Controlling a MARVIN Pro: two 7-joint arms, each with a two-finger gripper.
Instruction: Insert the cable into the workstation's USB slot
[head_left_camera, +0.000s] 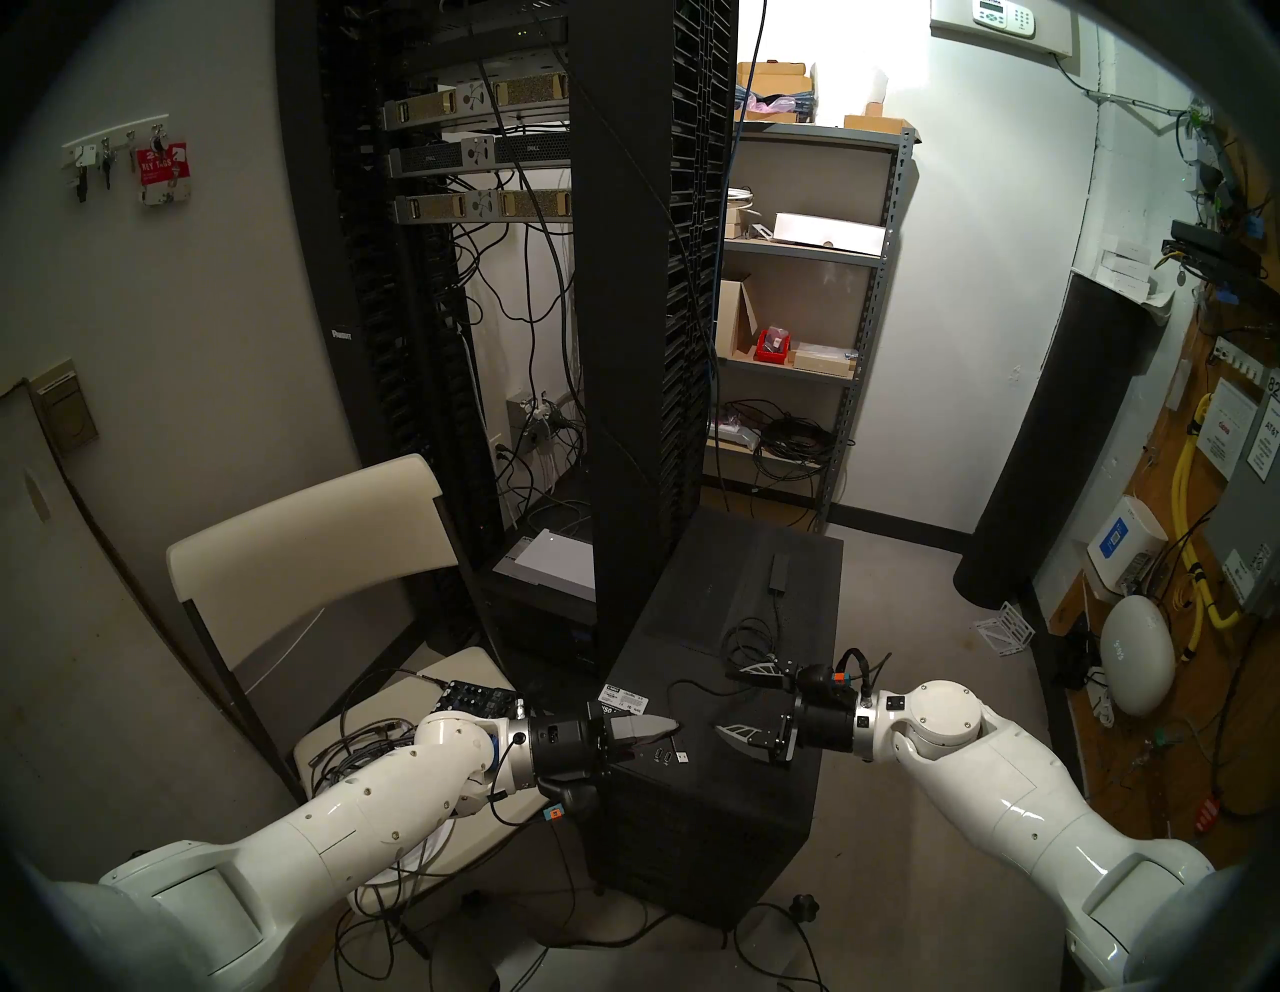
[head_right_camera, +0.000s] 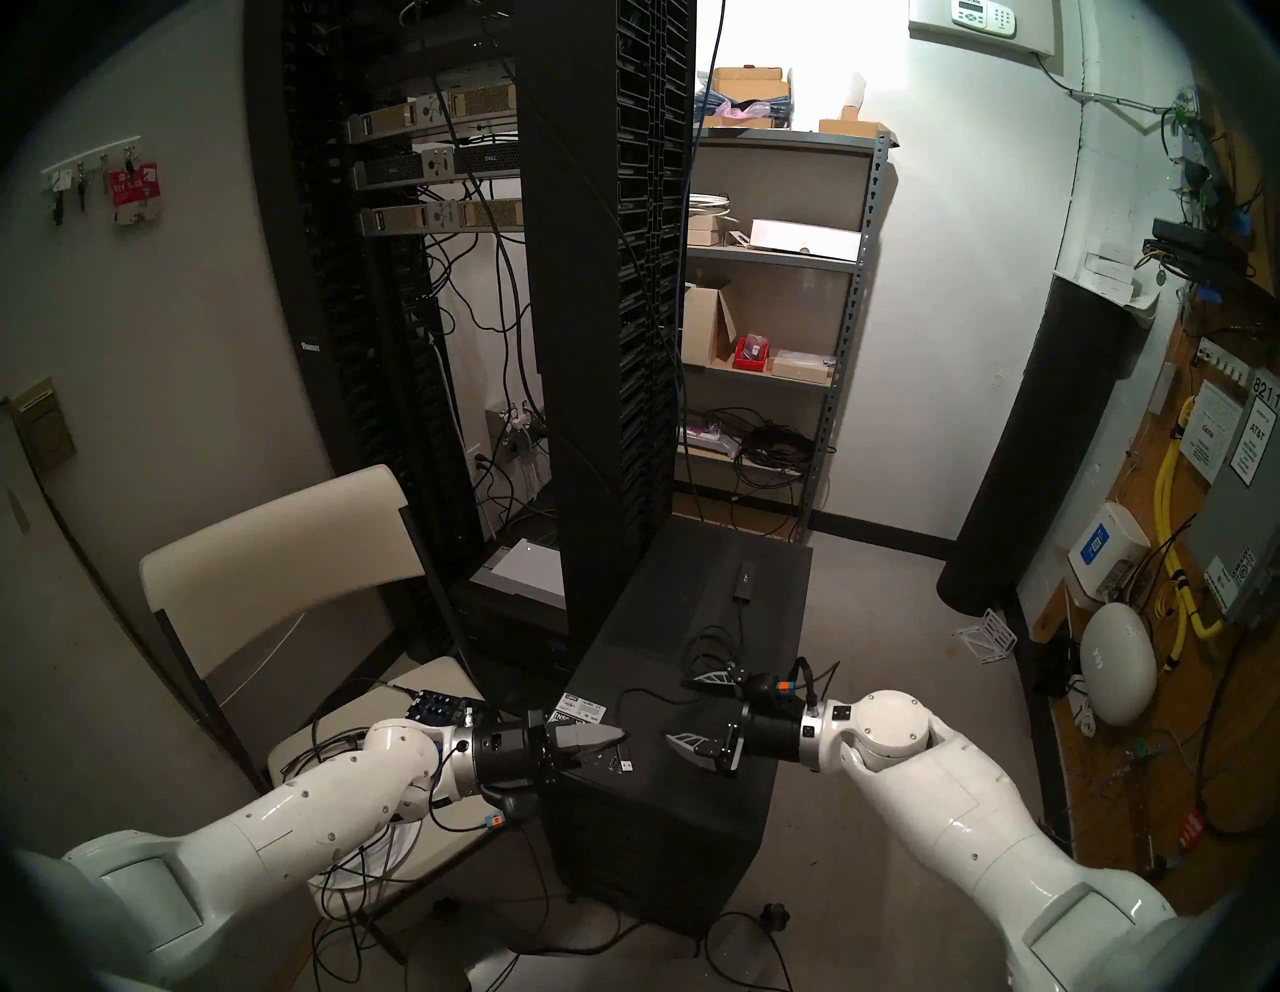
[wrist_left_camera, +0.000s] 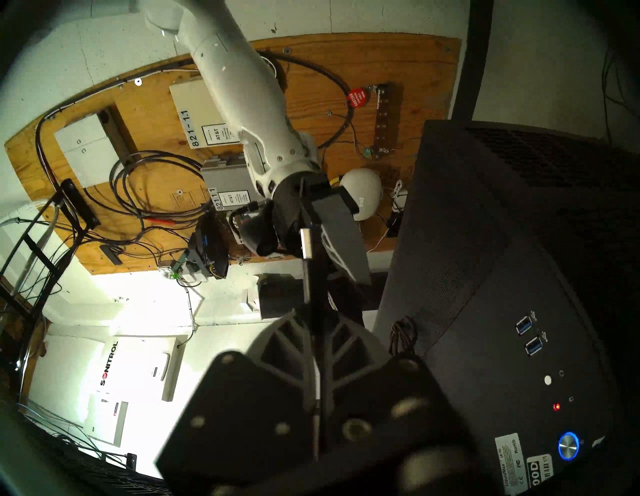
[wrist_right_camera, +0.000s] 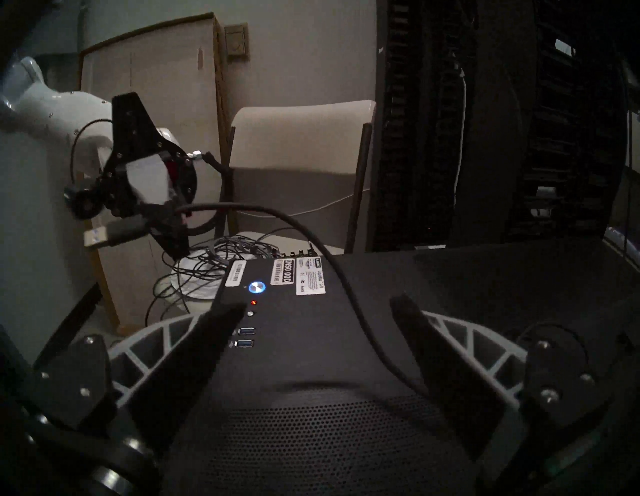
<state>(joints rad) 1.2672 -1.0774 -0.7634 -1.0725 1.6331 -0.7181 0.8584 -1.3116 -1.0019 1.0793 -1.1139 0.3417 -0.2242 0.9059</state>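
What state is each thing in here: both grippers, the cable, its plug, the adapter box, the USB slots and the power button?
left gripper: shut on the cable, just behind the plug.
right gripper: open, empty.
cable: lifted at one end, loosely coiled on the workstation.
plug: in the air, not inserted.
adapter box: lying flat on the workstation.
USB slots: both empty.
power button: lit blue.
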